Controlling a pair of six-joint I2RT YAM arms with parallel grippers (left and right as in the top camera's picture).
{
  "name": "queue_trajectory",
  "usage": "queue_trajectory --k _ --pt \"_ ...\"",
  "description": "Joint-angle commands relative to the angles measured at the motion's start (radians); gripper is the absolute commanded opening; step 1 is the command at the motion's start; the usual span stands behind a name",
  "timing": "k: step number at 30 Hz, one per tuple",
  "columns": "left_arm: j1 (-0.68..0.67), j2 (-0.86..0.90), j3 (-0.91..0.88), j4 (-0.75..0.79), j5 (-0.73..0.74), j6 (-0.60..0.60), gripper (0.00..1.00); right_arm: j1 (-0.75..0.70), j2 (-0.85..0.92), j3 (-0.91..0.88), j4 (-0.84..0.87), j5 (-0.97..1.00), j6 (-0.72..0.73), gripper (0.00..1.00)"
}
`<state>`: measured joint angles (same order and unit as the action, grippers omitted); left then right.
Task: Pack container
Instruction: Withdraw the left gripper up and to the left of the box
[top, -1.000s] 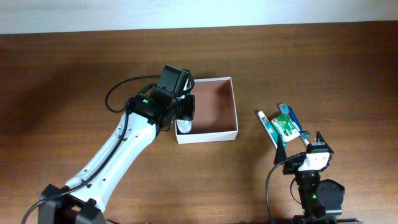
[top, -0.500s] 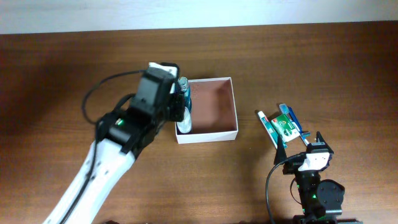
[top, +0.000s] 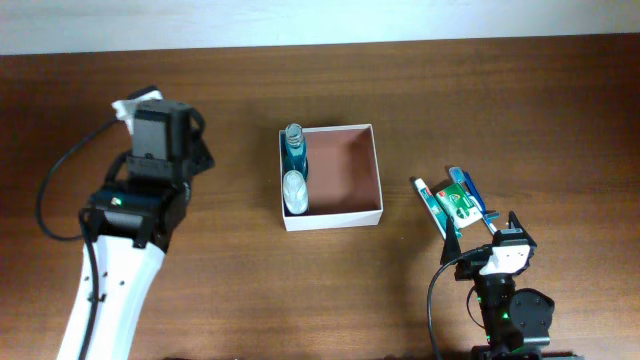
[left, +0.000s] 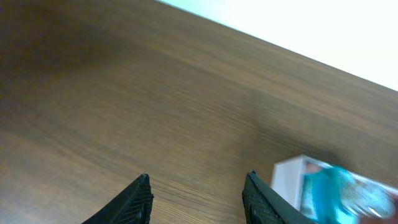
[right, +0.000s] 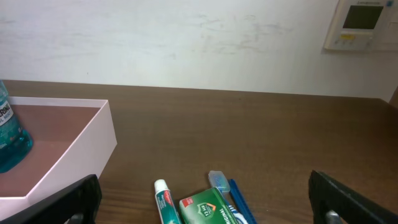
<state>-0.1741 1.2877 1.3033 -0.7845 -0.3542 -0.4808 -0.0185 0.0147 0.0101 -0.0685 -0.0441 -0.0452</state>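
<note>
Since half a second ago, my left arm has swung away from the container (top: 335, 216) to the left part of the table (top: 500, 90), and two bottles now show uncovered inside the box. My left pincer (left: 198, 200) hangs over bare wood, well apart from the box; its fingers stand spread with nothing between them.

The container is white-walled and reddish-brown inside, and it sits at the middle of the table. A blue bottle (top: 294, 148) stands in its far left corner. A pale bottle (top: 295, 190) is just on the near side of it, and both are against the left wall. In the blurred left wrist view, a corner of the box and the blue bottle appear at the lower right.

My right pincer (top: 484, 232) is at the near right of the table, unmoved, its fingers wide apart and empty. Just beyond it lie a toothpaste tube (top: 432, 203), a green carton (top: 460, 205) and a blue item (top: 470, 184). They are close together, to the right of the container and apart from it.
</note>
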Motion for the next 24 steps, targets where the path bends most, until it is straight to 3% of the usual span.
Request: queue_trajectory --k 1,2,6,7,24 --pt "0.062 0.038 0.008 -0.002 0.022 -0.029 0.49 0.006 -0.009 -0.005 -0.004 -0.012 0.000 0.99" --pt "0.071 0.045 0.008 -0.003 0.022 -0.029 0.62 0.006 -0.009 -0.005 -0.004 -0.012 0.000 0.99" --pt "0.079 0.073 0.008 -0.027 0.022 -0.027 0.87 0.006 -0.009 -0.005 -0.004 -0.012 0.000 0.98" --pt "0.079 0.079 0.008 -0.038 0.022 -0.027 0.99 0.006 -0.009 -0.005 -0.004 -0.012 0.000 0.99" --pt "0.079 0.092 0.008 -0.069 0.022 -0.027 0.99 0.005 -0.009 -0.005 -0.008 0.026 0.000 0.99"
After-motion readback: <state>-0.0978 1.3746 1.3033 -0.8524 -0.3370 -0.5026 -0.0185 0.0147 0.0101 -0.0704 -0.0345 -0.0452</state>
